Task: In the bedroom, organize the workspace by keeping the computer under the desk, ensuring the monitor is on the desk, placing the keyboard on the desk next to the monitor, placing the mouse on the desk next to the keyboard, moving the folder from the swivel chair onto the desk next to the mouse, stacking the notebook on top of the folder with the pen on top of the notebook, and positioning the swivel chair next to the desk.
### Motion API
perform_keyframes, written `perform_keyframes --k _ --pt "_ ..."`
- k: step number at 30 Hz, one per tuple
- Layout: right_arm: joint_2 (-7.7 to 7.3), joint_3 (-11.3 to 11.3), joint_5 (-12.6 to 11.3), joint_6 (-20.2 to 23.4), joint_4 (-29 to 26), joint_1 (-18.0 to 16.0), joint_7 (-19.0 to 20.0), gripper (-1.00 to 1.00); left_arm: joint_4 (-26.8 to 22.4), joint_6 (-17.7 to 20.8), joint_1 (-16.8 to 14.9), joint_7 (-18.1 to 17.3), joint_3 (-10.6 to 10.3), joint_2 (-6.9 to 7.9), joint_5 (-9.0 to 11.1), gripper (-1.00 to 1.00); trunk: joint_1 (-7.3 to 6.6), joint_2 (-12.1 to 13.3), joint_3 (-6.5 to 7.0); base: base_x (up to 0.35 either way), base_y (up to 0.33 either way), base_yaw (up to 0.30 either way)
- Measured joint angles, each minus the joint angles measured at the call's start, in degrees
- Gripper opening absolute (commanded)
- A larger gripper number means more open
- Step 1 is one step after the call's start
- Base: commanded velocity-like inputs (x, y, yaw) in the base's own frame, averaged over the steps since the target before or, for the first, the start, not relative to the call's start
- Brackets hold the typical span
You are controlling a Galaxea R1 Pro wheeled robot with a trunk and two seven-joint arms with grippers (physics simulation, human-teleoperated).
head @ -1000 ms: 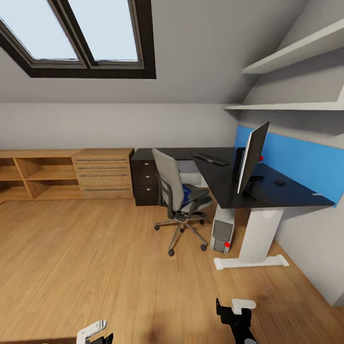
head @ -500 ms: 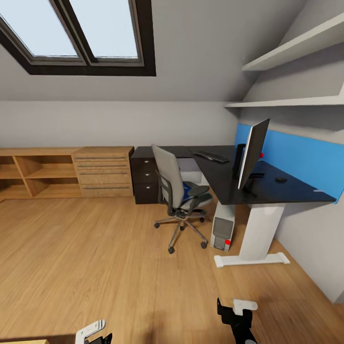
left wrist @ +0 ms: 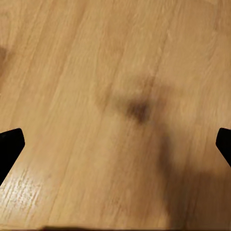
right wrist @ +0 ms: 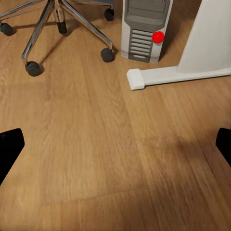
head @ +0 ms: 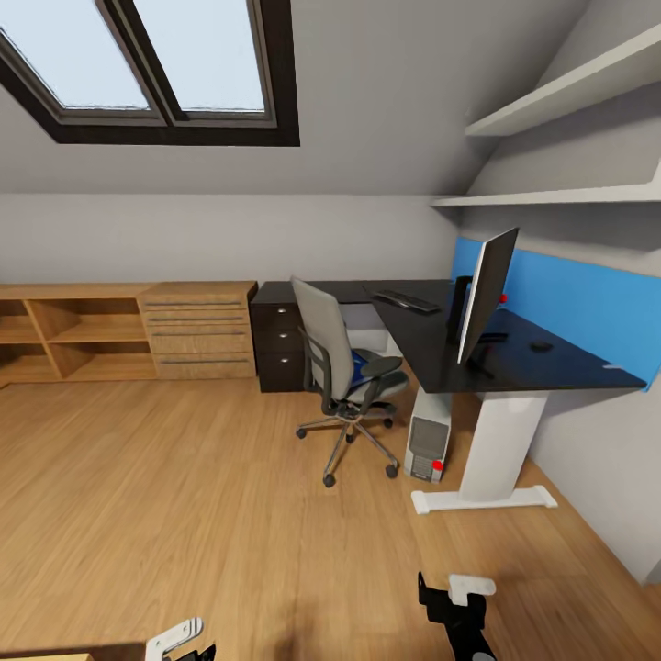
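Observation:
The black-topped desk (head: 431, 353) stands at the right against a blue panel. On it are the monitor (head: 487, 296), edge-on, the keyboard (head: 407, 300) behind it and the small black mouse (head: 541, 346). A pale stick, perhaps the pen (head: 610, 367), lies near the desk's right end. The computer (head: 429, 447) (right wrist: 144, 29) sits on the floor beside the white leg. The grey swivel chair (head: 344, 372) faces the desk, with the blue folder (head: 359, 367) on its seat. I cannot make out the notebook. My left gripper (head: 188, 645) (left wrist: 115, 149) and right gripper (head: 452, 589) (right wrist: 115, 149) hang open over the floor, holding nothing.
Light wooden shelves and drawers (head: 128, 332) line the back wall, with a black drawer unit (head: 277, 344) next to them. The desk's white foot (right wrist: 175, 76) and the chair's wheeled base (right wrist: 57, 29) lie ahead of my right gripper. Wall shelves (head: 569, 101) hang above the desk.
The whole head view shifted slightly over the first half second, so the camera moved. Since then the scene holds still, and the left gripper sits a touch lower in the picture.

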Motion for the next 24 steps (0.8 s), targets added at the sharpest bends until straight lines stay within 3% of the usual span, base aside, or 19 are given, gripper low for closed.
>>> perform_keyframes --k 11,19,24 --pt "-0.05 0.05 0.99 -0.01 0.00 -0.02 0.00 1.00 2.17 -3.73 0.00 -0.06 -0.37 -0.07 -0.10 1.00 -0.02 0.00 0.00 0.281 0.000 0.000" --pt "-0.44 0.05 1.11 -0.01 0.00 -0.02 -0.01 1.00 3.23 -3.93 0.00 -0.07 -0.42 -0.12 -0.10 1.00 -0.02 0.00 0.00 0.304 0.000 0.000" --pt "-0.48 0.06 1.13 -0.01 0.00 -0.02 0.01 1.00 3.32 -3.94 0.00 -0.10 -0.43 -0.13 -0.10 1.00 0.00 0.00 0.00 0.139 0.000 0.000"
